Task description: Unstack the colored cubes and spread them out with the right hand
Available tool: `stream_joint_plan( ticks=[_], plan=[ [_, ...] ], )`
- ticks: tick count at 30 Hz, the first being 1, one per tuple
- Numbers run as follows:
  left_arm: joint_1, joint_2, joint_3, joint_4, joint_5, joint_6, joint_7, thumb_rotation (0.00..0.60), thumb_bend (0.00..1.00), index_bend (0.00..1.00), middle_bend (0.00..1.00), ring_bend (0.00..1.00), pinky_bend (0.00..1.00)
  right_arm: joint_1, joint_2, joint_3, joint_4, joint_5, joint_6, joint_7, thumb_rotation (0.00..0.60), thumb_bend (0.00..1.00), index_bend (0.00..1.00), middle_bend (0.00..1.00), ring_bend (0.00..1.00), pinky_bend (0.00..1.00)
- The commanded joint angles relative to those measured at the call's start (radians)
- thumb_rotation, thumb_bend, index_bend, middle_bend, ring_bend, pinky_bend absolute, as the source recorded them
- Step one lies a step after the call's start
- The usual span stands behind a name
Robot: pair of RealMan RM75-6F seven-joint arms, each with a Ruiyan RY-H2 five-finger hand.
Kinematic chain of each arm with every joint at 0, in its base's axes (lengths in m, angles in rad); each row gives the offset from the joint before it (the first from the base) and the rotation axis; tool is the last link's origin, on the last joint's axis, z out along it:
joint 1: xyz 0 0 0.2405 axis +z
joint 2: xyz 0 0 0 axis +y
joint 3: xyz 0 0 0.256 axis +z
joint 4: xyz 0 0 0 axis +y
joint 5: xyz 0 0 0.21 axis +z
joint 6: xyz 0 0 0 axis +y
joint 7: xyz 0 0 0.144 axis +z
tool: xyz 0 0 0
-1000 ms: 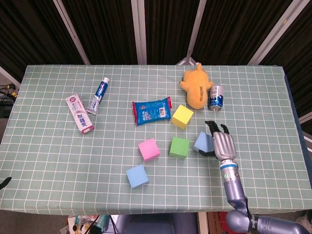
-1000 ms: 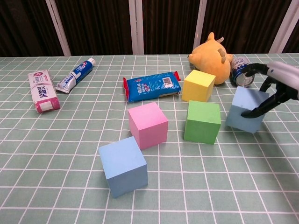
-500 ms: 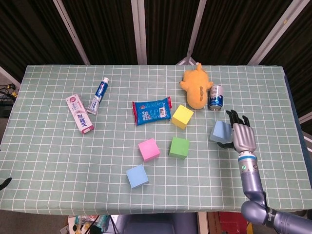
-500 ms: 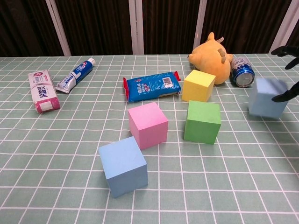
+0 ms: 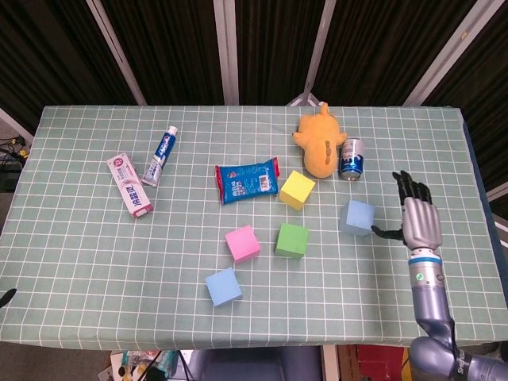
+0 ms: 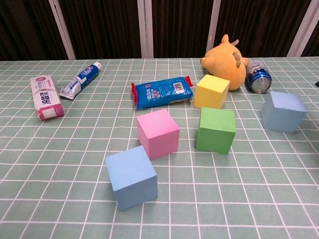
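Cubes, matte and square-edged, lie apart on checked cloth; right hand (image 5: pixel 418 222) empty, fingers spread beside pale-blue cube (image 5: pixel 359 217)

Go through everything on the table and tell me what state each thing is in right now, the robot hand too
right hand: open, beside the cube, holding nothing
pale blue cube: released, flat on the table, apart from the others
green cube: unstacked, alone
yellow cube: unstacked, beside the snack pack
pink cube: unstacked, alone
blue cube: unstacked, nearest the front edge
soda can: lying on its side
plush toy: lying down
snack pack: lying flat
toothpaste tube: capped, lying flat
toothpaste box: lying flat
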Motion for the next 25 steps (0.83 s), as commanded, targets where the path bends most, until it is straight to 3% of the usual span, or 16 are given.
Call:
stream_joint_plan(
  ticks=[1, 8, 14, 21, 25],
  plan=[
    [-0.002, -0.003, 0.002, 0.001, 0.004, -0.003, 0.005, 0.6, 0.12, 0.24, 0.0, 0.0, 0.0, -0.1, 0.07, -0.042, -0.008, -0.149, 0.093, 0.112, 0.6, 0.04, 0.0, 0.0, 0.1, 0.0],
    [-0.012, -0.011, 0.007, 0.0, 0.006, -0.022, 0.029, 0.6, 0.12, 0.24, 0.0, 0.0, 0.0, -0.241, 0.096, -0.194, 0.051, -0.409, 0.244, 0.196, 0.6, 0.03, 0.0, 0.0, 0.1, 0.0],
    [-0.012, -0.009, 0.009, 0.002, 0.002, -0.025, 0.03, 0.6, 0.12, 0.23, 0.0, 0.0, 0.0, -0.313, 0.078, -0.31, 0.114, -0.58, 0.322, 0.146, 0.6, 0.03, 0.0, 0.0, 0.09, 0.0],
    [-0.012, -0.006, 0.01, 0.009, 0.012, -0.023, 0.019, 0.6, 0.12, 0.22, 0.0, 0.0, 0.0, -0.331, 0.11, -0.359, 0.118, -0.677, 0.321, 0.074, 0.6, 0.03, 0.0, 0.0, 0.06, 0.0],
    [-0.016, -0.009, 0.012, 0.013, 0.015, -0.028, 0.028, 0.6, 0.12, 0.22, 0.0, 0.0, 0.0, -0.327, 0.154, -0.392, 0.081, -0.691, 0.262, 0.07, 0.6, 0.03, 0.0, 0.0, 0.04, 0.0]
  ],
)
